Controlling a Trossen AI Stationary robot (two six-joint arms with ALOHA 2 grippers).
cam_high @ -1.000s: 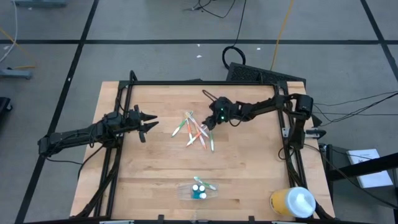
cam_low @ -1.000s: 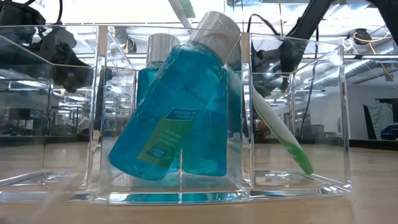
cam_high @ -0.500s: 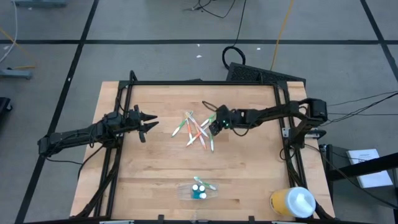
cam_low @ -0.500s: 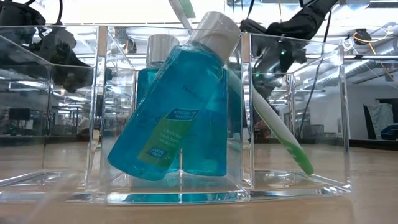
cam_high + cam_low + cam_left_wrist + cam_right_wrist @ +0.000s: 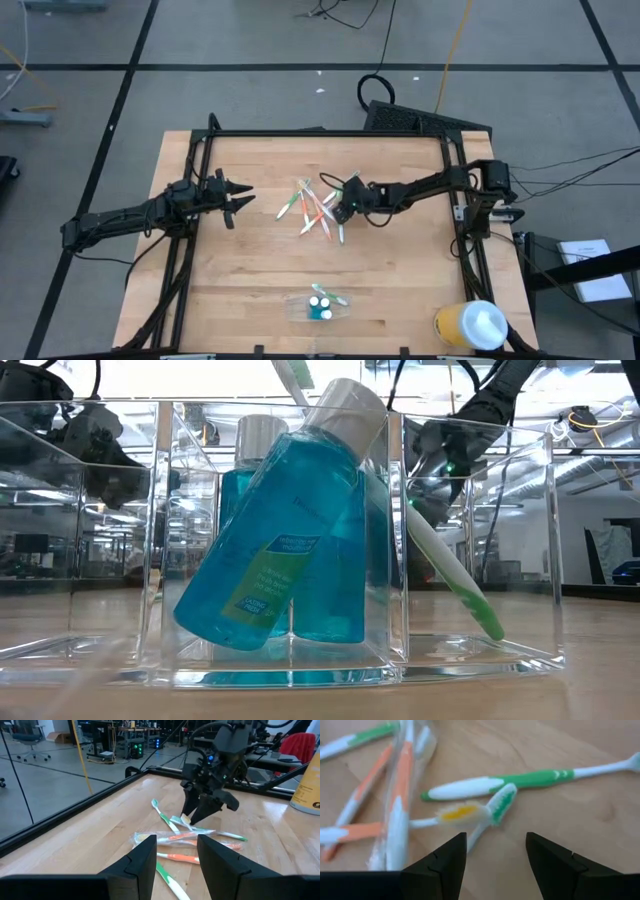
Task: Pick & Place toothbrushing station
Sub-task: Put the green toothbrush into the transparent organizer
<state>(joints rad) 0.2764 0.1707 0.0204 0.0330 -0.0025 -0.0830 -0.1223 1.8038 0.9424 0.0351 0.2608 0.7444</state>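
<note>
The toothbrushing station, a see-through holder, stands near the table's front edge. In the low view it holds three blue mouthwash bottles and a leaning green-and-white toothbrush. A pile of green and orange toothbrushes lies at mid-table. My right gripper is open just above the pile's right side, its fingers on either side of a green brush head and a yellow one, touching nothing. It also shows in the left wrist view. My left gripper is open and empty, left of the pile.
A yellow cup with a white lid stands at the front right corner. A black frame runs along the table's far and side edges. Bare wood lies between the pile and the holder.
My right gripper has come down and a little toward the table's near edge, onto the right side of the toothbrush pile. The toothbrushes and the holder lie as before.
</note>
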